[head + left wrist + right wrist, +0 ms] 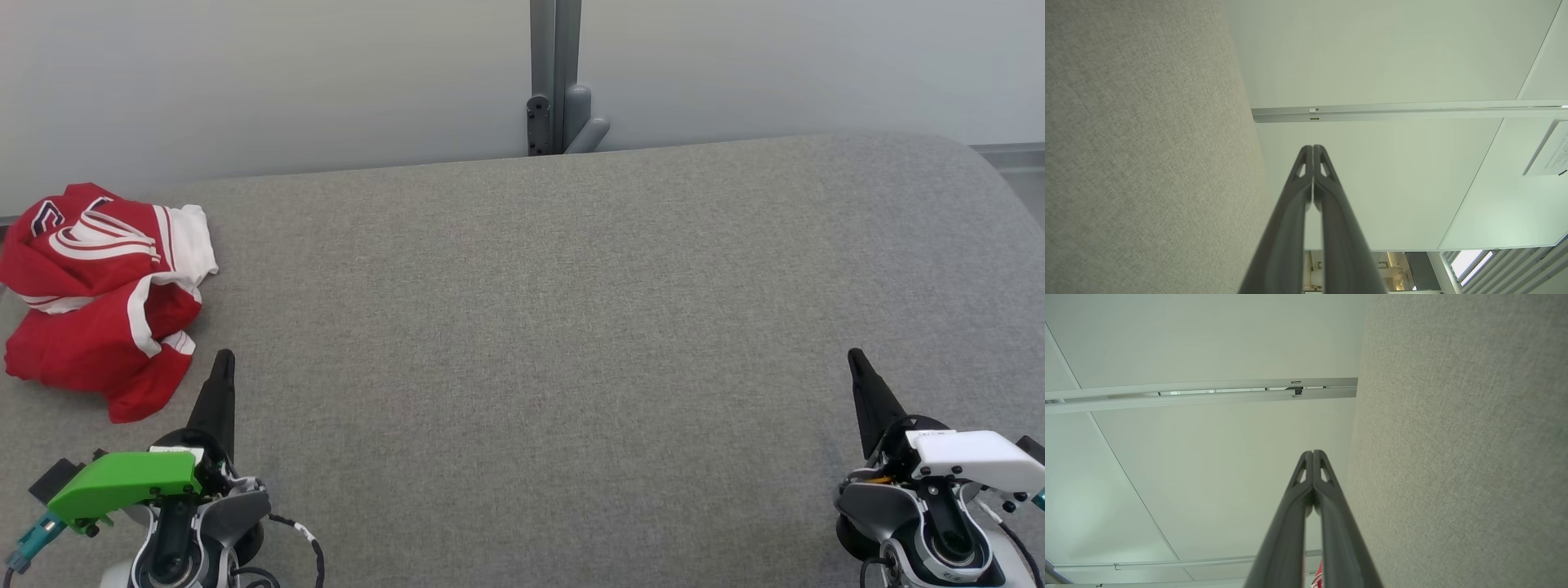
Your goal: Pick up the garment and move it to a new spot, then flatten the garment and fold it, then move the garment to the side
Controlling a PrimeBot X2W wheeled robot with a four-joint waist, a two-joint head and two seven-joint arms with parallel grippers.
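A: Our left gripper (pixel 223 358) has its two dark fingers pressed together with nothing between them, and our right gripper (pixel 855 356) is the same: closed tip to tip and empty.

B: We see that from both wrists too. On each arm the fingers meet at the tips, with only a thin slit lower down. Where is the garment?

A: The garment (pixel 98 294) lies crumpled at the far left of the grey fabric surface (pixel 531 327), close to its back edge. It's a red top with white stripes and a white panel, bunched in a loose heap.

B: And how near are we to it?

A: Its lowest red fold sits just beside the left gripper's fingertips, on their left. They don't touch. The right gripper is well apart from it, across the surface at the lower right.

B: In the right wrist view we catch a sliver of red and white at the bottom edge, beside the fingers.

A: Further out, we have a green cover (pixel 122 482) on the left wrist and a white cover (pixel 976 453) on the right. Behind the surface stands a pale wall (pixel 245 82) with a grey post (pixel 555 73) at its middle
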